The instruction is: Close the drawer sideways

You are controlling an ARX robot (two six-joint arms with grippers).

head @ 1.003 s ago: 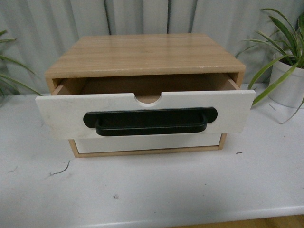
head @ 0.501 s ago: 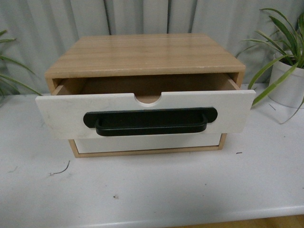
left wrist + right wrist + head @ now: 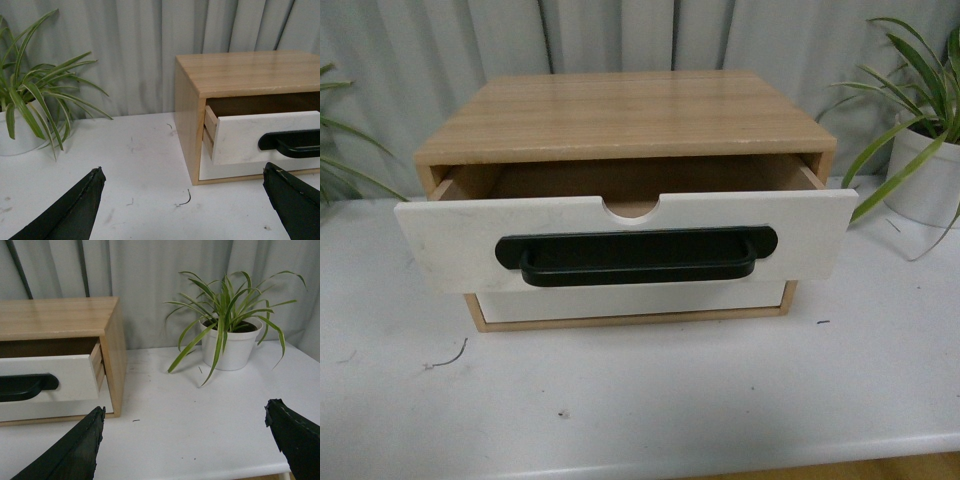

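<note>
Two grippers poised low over the white table (image 3: 640,400), both outside the front view: left gripper (image 3: 182,171) near-left of the wooden cabinet (image 3: 620,115), right gripper (image 3: 185,409) near-right of it, each aimed toward the far side, fingers spread wide, touching nothing. Between them, the drawer (image 3: 450,240), pulled partly out toward the near edge, black bar handle (image 3: 638,257) facing near.

Nothing for you to read in any of the three views: no lettering, label, brand or number. The drawer (image 3: 450,240) front is plain white and its handle (image 3: 638,262) plain black. The cabinet (image 3: 620,115) top shows only wood grain. The plant pot (image 3: 240,352) is unmarked white.
</note>
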